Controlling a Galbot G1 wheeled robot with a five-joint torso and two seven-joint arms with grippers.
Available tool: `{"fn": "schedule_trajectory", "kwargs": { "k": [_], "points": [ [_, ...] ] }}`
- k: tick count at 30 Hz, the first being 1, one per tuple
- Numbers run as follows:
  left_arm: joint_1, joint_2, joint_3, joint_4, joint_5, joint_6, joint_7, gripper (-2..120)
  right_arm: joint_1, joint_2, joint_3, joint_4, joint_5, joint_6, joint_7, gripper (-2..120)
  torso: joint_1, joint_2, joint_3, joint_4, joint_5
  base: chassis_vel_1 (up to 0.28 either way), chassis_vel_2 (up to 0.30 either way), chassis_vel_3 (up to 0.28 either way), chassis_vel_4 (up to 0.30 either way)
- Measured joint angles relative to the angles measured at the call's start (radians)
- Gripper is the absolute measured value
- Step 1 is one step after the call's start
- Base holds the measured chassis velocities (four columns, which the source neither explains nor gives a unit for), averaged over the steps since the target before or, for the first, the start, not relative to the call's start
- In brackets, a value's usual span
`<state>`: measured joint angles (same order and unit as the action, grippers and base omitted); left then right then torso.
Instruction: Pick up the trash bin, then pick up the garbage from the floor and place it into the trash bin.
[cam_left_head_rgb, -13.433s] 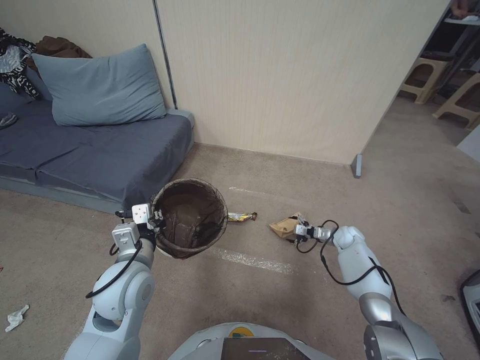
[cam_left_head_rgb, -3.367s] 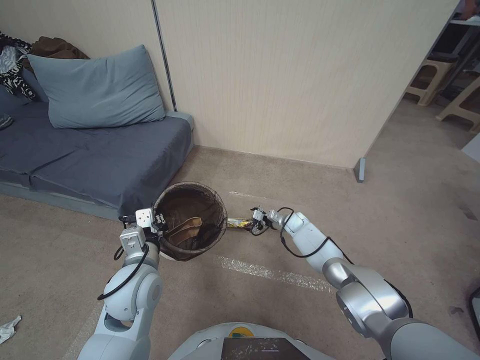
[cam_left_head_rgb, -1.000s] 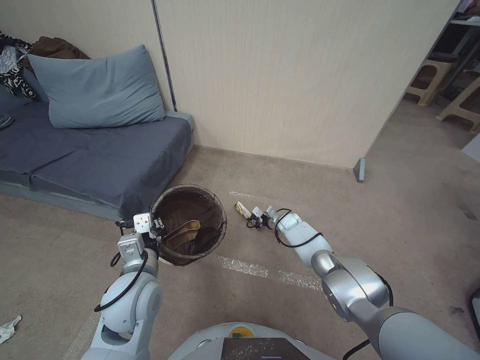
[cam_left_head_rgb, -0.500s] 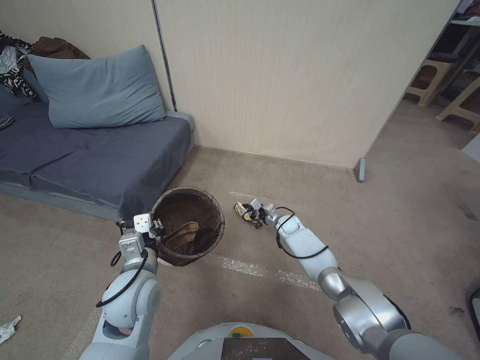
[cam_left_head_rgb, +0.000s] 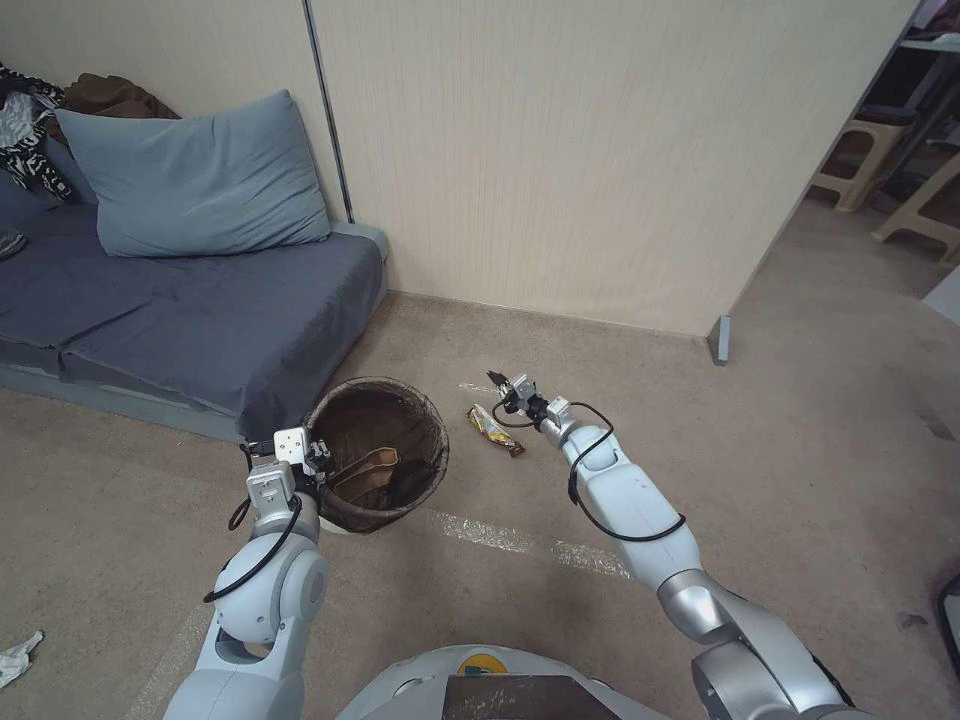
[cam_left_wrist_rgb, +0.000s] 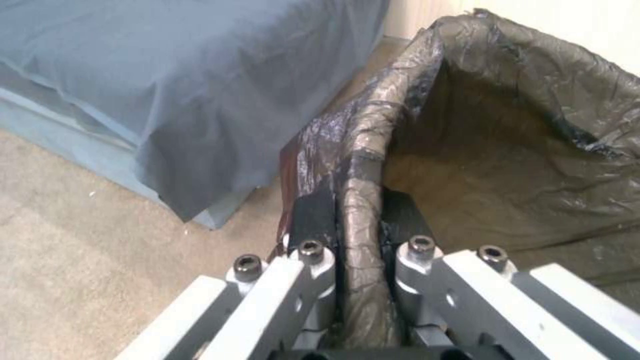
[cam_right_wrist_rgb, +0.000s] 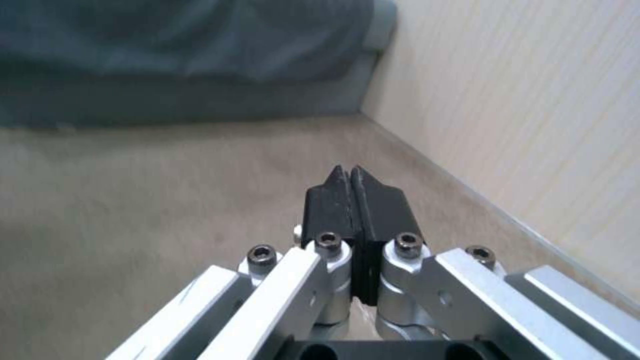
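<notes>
The trash bin (cam_left_head_rgb: 377, 467) wears a dark brown liner with a silvery sheen along its folded rim (cam_left_wrist_rgb: 363, 165); a sliver of white plastic shows at its base. Inside lies a tan piece of crumpled paper (cam_left_head_rgb: 365, 470). The snack wrapper (cam_left_head_rgb: 494, 430) on the floor is yellow-gold with dark brown and red ends. The floor (cam_left_head_rgb: 800, 420) is beige-tan carpet crossed by a pale, glossy tape line (cam_left_head_rgb: 520, 541). The left end effector (cam_left_wrist_rgb: 348, 220) and the right end effector (cam_right_wrist_rgb: 355, 200) both have black pads on silver-grey links. The sofa (cam_left_head_rgb: 180, 310) is slate blue, its pillow (cam_left_head_rgb: 195, 175) a lighter grey-blue. The wall (cam_left_head_rgb: 600, 150) is cream with fine vertical stripes.
</notes>
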<state>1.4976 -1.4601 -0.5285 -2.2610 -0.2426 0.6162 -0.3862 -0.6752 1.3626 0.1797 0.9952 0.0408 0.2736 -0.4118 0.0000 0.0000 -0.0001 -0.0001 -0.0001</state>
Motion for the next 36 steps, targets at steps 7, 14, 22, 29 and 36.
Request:
{"fn": "schedule_trajectory", "kwargs": {
  "k": [7,14,22,29,36],
  "points": [
    [-0.006,0.000,0.010,0.006,-0.001,0.000,0.000,5,0.031,0.010,-0.008,-0.105,-0.106,-0.079,0.044,0,0.000,0.000,0.000,0.0003,0.0001,0.000,0.000,0.000,0.000],
    [-0.005,0.003,0.007,0.002,-0.003,0.000,0.000,5,0.067,0.058,0.004,-0.280,-0.187,-0.143,0.125,30,0.000,0.000,0.000,0.0001,0.0001,0.000,0.000,0.000,0.000],
    [-0.004,0.000,0.012,0.003,-0.002,0.000,0.000,5,0.098,0.085,0.020,-0.376,-0.119,-0.176,0.131,58,0.000,0.000,0.000,0.0001,0.0000,0.000,0.000,0.000,0.000],
    [-0.001,-0.001,0.012,0.002,0.001,0.000,0.000,5,0.109,0.095,-0.018,-0.383,-0.003,-0.251,0.101,79,0.000,0.000,0.000,0.0002,0.0000,0.000,0.000,0.000,0.000],
    [0.000,-0.006,0.016,0.002,0.006,0.000,0.000,5,0.133,0.127,-0.042,-0.441,0.007,-0.264,0.076,99,0.000,0.000,0.000,0.0002,0.0000,0.000,0.000,0.000,0.000]
  ]
}}
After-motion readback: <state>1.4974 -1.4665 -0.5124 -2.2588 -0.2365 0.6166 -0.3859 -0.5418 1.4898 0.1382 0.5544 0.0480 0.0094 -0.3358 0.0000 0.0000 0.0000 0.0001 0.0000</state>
